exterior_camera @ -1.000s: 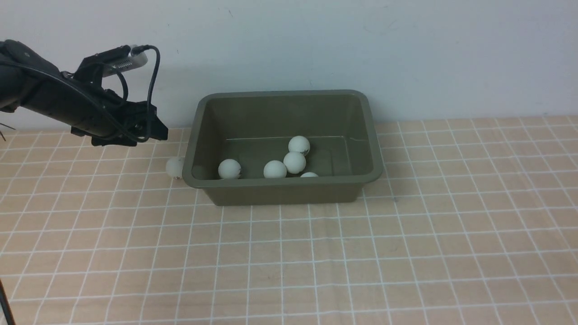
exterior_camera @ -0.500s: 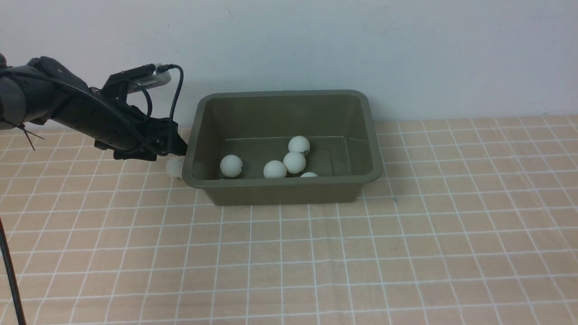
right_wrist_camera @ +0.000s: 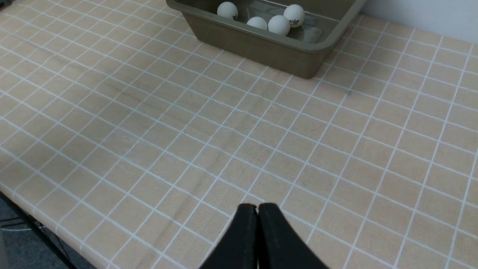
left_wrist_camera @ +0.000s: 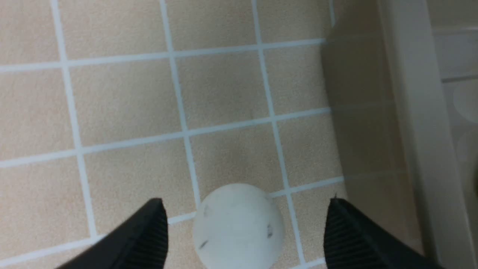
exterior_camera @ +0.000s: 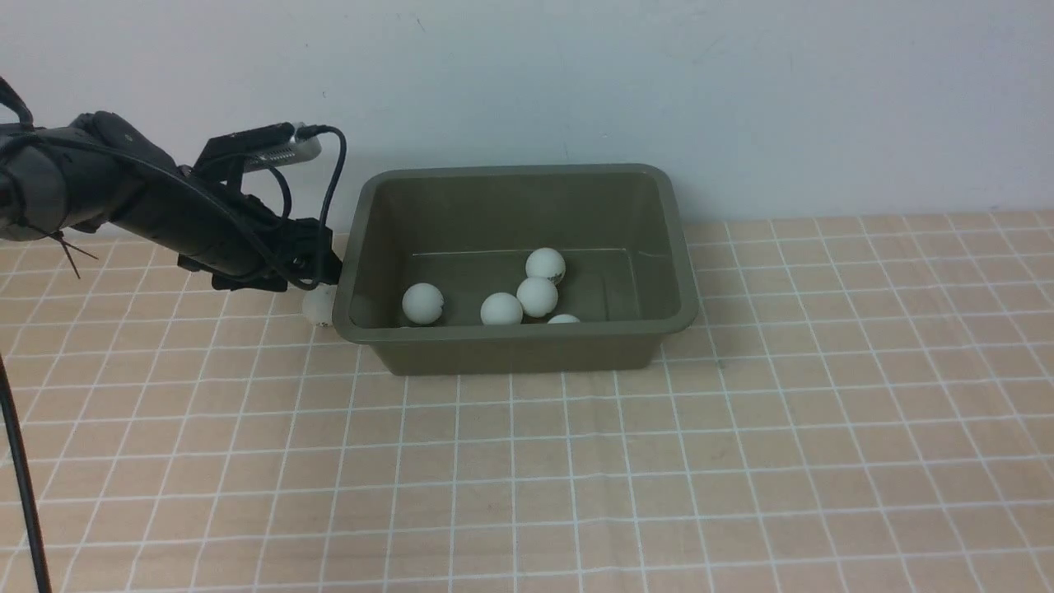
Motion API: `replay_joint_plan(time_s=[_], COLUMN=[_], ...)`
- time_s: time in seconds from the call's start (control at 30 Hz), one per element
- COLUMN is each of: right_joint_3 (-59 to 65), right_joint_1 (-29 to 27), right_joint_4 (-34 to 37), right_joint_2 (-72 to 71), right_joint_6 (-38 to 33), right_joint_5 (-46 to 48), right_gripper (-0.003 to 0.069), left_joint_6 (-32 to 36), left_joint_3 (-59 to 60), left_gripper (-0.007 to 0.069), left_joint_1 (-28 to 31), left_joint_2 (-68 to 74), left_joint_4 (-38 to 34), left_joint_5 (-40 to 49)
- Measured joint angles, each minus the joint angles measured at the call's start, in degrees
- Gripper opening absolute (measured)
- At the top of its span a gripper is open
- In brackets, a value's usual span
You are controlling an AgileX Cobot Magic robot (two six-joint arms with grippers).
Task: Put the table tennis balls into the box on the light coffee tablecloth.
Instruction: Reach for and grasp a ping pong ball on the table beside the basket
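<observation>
The olive-green box stands on the light coffee tablecloth near the back wall, with several white table tennis balls inside, such as one at its near left. One more ball lies on the cloth a small gap away from the box's left wall. My left gripper is open just above and behind this ball. In the left wrist view the ball sits between the spread fingertips, untouched, with the box rim beside it. My right gripper is shut and empty over the cloth, far from the box.
A pale wall rises right behind the box. The table's near edge shows in the right wrist view, with dark floor below. A black cable hangs at the far left of the front view.
My left arm has moved right and down toward the box's left side, bringing the open gripper over the loose ball. The balls in the box have barely shifted.
</observation>
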Motion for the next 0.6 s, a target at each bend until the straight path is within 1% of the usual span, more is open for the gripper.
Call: replay_joint_plan(time_s=[0.17, 0.4, 0.6], right_joint_3=[0.0, 0.0, 0.0], right_joint_1=[0.0, 0.0, 0.0], right_joint_4=[0.0, 0.1, 0.1], right_joint_2=[0.0, 0.0, 0.0], right_joint_6=[0.0, 0.0, 0.0], right_joint_5=[0.0, -0.1, -0.1], right_gripper=[-0.0016, -0.0016, -0.0016], left_joint_6=[-0.1, -2.5, -2.7], left_joint_3=[0.0, 0.0, 0.0], left_gripper=[0.0470, 0.0470, 0.0470], left_joint_1=[-0.4, -0.4, -0.5], left_joint_2=[0.0, 0.0, 0.0], left_joint_4=[0.9, 4.1, 4.3], left_joint_5=[-0.1, -0.1, -0.1])
